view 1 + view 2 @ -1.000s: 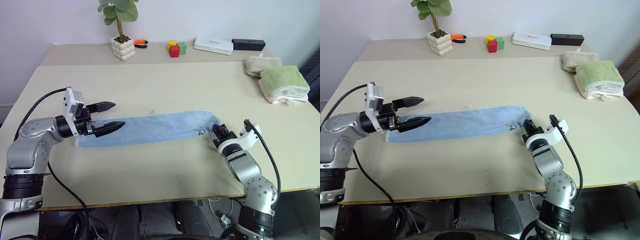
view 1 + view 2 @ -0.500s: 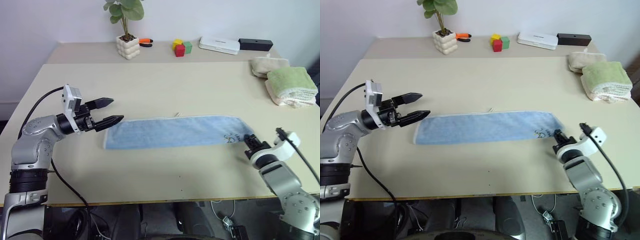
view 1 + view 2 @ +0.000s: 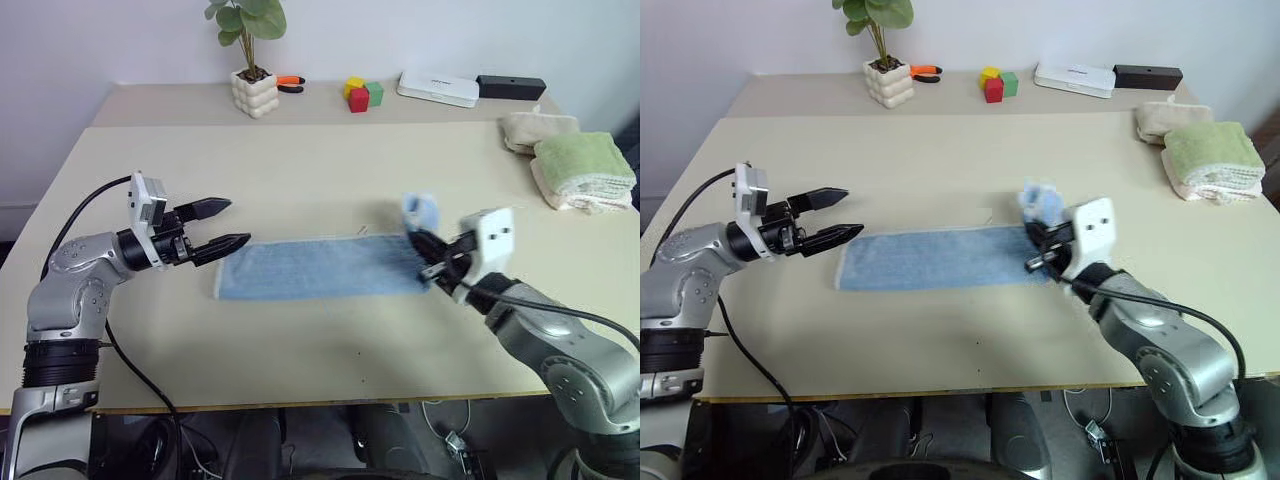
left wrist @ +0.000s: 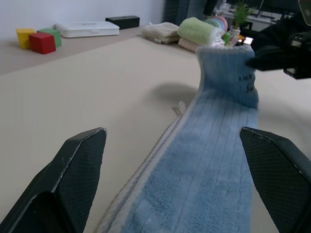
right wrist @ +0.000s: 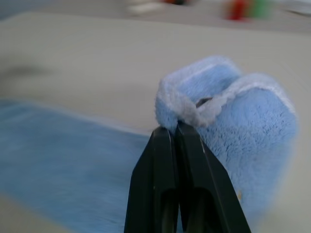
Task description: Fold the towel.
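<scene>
We see what looks like an office or lab: a plain beige table point(image 3: 300, 150) against a white wall, with a potted plant point(image 3: 246, 60), toy blocks point(image 3: 360, 94) and a white box point(image 3: 433, 89).

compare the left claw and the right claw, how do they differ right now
The left claw is open and holds nothing, hovering at the flat end of the towel. The right claw is shut on the towel's other end, lifting it off the table. Both have black fingers and point inward along the towel.
</scene>
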`<state>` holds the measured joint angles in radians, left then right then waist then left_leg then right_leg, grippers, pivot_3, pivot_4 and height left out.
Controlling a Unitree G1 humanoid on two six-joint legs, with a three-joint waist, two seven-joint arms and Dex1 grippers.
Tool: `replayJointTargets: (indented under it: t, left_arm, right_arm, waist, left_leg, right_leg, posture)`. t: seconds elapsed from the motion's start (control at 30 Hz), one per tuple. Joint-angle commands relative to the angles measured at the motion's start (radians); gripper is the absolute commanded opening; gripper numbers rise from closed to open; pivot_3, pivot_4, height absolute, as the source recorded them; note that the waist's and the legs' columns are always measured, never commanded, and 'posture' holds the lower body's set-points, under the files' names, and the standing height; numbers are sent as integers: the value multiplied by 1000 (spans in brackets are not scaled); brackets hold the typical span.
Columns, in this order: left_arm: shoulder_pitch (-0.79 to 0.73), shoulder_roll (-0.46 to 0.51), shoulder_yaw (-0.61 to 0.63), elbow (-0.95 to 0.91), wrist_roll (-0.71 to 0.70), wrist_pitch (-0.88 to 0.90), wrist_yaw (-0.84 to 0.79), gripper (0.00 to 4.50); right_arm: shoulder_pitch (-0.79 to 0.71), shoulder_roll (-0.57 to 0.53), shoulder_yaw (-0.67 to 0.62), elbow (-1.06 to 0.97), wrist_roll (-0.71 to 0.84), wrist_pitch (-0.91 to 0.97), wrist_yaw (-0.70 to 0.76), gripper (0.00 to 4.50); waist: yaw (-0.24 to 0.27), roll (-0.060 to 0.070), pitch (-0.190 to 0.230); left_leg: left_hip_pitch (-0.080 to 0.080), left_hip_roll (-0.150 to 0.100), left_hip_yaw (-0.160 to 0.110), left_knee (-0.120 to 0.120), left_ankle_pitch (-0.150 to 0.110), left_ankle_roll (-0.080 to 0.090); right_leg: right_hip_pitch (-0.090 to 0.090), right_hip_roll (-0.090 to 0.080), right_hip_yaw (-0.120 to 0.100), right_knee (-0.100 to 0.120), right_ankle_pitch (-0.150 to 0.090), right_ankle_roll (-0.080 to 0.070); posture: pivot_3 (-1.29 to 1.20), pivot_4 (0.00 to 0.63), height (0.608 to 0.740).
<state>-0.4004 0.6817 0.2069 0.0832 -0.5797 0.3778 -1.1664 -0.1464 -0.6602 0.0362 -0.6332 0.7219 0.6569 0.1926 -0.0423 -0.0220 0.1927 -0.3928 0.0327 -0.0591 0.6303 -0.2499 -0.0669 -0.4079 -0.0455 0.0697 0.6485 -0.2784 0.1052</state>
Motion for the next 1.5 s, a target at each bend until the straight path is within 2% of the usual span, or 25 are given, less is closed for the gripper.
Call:
replayJointTargets:
  t: [0.03, 0.2, 0.43, 0.67, 0.8, 0.97, 1.0, 1.07, 1.17, 1.23, 1.3, 1.37, 1.5]
  left_arm:
    - [-7, 25, 33, -37, -19, -1, 3, 4500]
    - [3, 50, 37, -57, -30, 26, -9, 4500]
    - [12, 66, 47, -75, -37, 34, 3, 4500]
    - [7, 60, 28, -74, -33, 33, 5, 4500]
    - [5, 60, 23, -72, -39, 44, 4, 4500]
    - [-1, 41, 10, -72, -36, 43, 7, 4500]
    - [-4, 40, 7, -67, -33, 41, 6, 4500]
    - [-9, 37, 4, -61, -30, 39, 4, 4500]
    - [-15, 33, 0, -60, -28, 41, 5, 4500]
    - [-15, 33, -1, -65, -30, 45, 8, 4500]
    - [-8, 34, -1, -75, -32, 49, 12, 4500]
    - [14, 43, -2, -91, -40, 63, 3, 4500]
    - [32, 53, 3, -102, -49, 84, -4, 4500]
  right_arm:
    - [-53, 18, 69, 31, -67, -42, 110, 46]
    - [-101, 79, 173, 134, -180, -84, 203, 46]
    - [-107, 99, 303, 172, -337, -138, 306, 46]
    - [-123, 162, 306, 209, -372, -142, 359, 46]
    - [-100, 204, 238, 182, -313, -107, 366, 1808]
    - [-31, 136, 93, 62, -107, 1, 470, 4312]
    - [-38, 138, 60, 54, -74, 14, 464, 4414]
    - [-68, 168, -2, 67, -12, 38, 426, 4414]
    - [-135, 232, -54, 141, -28, 29, 335, 4414]
    - [-174, 281, -62, 215, -97, -22, 269, 3896]
    - [-181, 294, -34, 257, -161, -68, 263, 3196]
    - [-188, 314, 12, 325, -262, -150, 240, 2261]
    - [-190, 343, 80, 431, -370, -268, 261, 203]
  waist:
    - [0, 0, 0]
    - [-1, 0, 0]
    - [0, -1, 0]
    - [-1, -1, 0]
    - [-1, -1, 0]
    - [5, -1, 0]
    - [5, -1, 0]
    - [-1, -1, 0]
    - [-6, -1, 0]
    - [-3, -1, 0]
    - [-1, -1, 0]
    - [1, -1, 0]
    - [-2, 0, 0]
  left_leg:
    - [0, 0, 0, 0, 0, 0]
    - [0, 0, 0, 0, 0, 0]
    - [0, 0, 0, 0, 0, 0]
    - [0, 0, 0, 0, 0, 0]
    - [0, 0, 0, 0, 0, 0]
    - [0, 0, 0, 0, 0, 0]
    - [0, 0, 0, 0, 0, 0]
    - [0, 0, -1, 1, 0, 0]
    - [2, 1, -1, 0, 0, 0]
    - [2, 1, -1, 0, 0, 0]
    - [1, 0, -1, 0, 0, 0]
    - [0, 0, -1, 0, 0, 0]
    - [0, 0, 0, 0, 0, 0]
  right_leg:
    - [0, 0, 0, 0, 0, 0]
    - [0, 0, 0, 0, 1, 3]
    - [0, 0, 0, 0, 2, 3]
    - [0, 0, 0, 1, 2, 3]
    - [0, 0, 0, 1, 2, 3]
    - [0, -1, -1, 1, 2, 3]
    - [0, -1, -1, 1, 2, 4]
    - [0, 0, -1, 1, 2, 3]
    - [0, 1, -1, 2, 2, 3]
    - [0, 1, -1, 3, 2, 3]
    - [0, 1, -1, 2, 2, 3]
    - [0, 0, -1, 2, 2, 4]
    - [-1, 0, -1, 2, 2, 4]
  posture:
    - [0, 150, 740]
    - [0, 150, 740]
    - [0, 150, 740]
    - [0, 150, 740]
    - [0, 150, 740]
    - [0, 150, 740]
    - [0, 150, 740]
    - [0, 150, 740]
    - [0, 150, 740]
    - [0, 150, 740]
    - [0, 150, 740]
    - [0, 150, 740]
    - [0, 150, 740]
